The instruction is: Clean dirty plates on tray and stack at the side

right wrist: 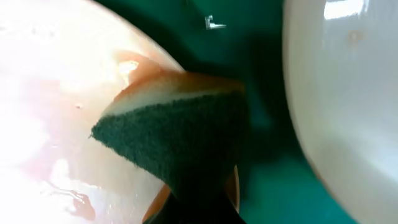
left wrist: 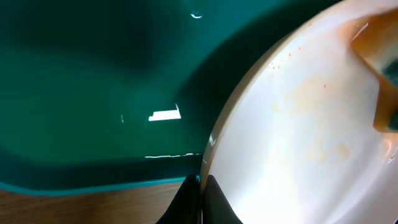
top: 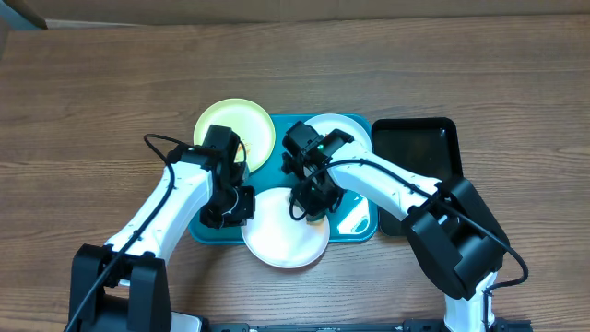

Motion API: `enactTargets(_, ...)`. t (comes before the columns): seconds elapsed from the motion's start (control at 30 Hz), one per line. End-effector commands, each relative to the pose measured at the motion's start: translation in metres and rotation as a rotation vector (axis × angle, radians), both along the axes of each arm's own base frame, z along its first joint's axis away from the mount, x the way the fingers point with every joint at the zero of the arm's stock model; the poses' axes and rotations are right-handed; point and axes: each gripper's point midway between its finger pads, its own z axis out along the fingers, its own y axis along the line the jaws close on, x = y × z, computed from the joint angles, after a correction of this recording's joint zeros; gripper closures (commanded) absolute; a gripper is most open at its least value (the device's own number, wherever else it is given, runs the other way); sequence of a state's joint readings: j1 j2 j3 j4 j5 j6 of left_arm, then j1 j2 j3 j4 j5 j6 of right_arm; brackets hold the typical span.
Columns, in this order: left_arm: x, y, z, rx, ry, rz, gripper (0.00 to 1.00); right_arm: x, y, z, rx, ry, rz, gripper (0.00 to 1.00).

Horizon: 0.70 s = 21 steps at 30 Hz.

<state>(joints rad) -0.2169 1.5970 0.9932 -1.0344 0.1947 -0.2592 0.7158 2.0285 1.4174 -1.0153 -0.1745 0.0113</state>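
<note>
Tray point(top: 359, 226): turquoise, mid-table, carrying all three plates.
Front plate point(top: 281, 240): white, overhanging the tray's near rim; faint orange smears show on it in the left wrist view.
Green plate point(top: 249, 124): far-left corner, partly off the tray.
Rear plate point(top: 346, 134): white, far-right corner, close to the sponge in the right wrist view.
Black tray point(top: 415, 152): just right of the tray.
Left claw point(left wrist: 200, 193): pinched narrow on the front plate's rim, at its left edge.
Right claw point(top: 313, 195): clamped on the sponge point(right wrist: 180, 130), soft face down against the front plate.
Step, judged: scrubbing the front plate while the other arm steadies it.
Risk 1: the rim pinch is thin and on glossy ware; a hard sideways wipe could pull the plate out of it.
Risk 2: the plate hangs over the rim; pressure near that edge could tip it.
Risk 3: the sponge looks held by a small part; drag could twist or strip it.
Risk 4: a wide stroke could knock the rear plate.
</note>
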Motion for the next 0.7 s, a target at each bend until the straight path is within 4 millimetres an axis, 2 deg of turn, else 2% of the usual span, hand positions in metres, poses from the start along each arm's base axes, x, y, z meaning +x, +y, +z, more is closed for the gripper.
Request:
enactTargets(0.0,-0.002,0.005,0.001,0.027,-0.001,0.034,0.96,0.006,-0.023,-0.004,-0.101,-0.011,-0.090,0.96)
enactTargets(0.1,-0.001,0.008,0.000,0.044,-0.005,0.034,0.96,0.008,-0.022,0.004,-0.095,-0.020,-0.121,0.96)
enactTargets(0.17,0.000,0.012,0.000,0.067,-0.011,0.032,0.96,0.014,-0.018,0.018,-0.069,-0.048,-0.137,0.96)
enactTargets(0.27,0.001,0.018,-0.001,0.101,-0.017,0.050,0.96,0.028,-0.011,0.054,0.002,-0.122,-0.178,0.96)
enactTargets(0.33,0.003,0.022,0.000,0.120,-0.024,0.066,0.96,0.036,-0.014,0.073,0.042,-0.160,-0.228,0.96)
enactTargets(0.4,0.007,0.024,0.002,0.132,-0.036,0.080,0.96,0.047,-0.027,0.092,0.072,-0.190,-0.303,0.96)
enactTargets(0.5,0.015,0.024,0.008,0.138,-0.061,0.084,0.96,0.061,-0.053,0.109,0.086,-0.209,-0.410,0.96)
enactTargets(0.6,0.027,0.034,0.024,0.206,-0.100,0.080,0.96,0.073,-0.091,0.119,0.091,-0.190,-0.542,0.96)
enactTargets(0.67,0.033,0.041,0.034,0.254,-0.119,0.077,0.96,0.076,-0.107,0.120,0.101,-0.160,-0.595,0.96)
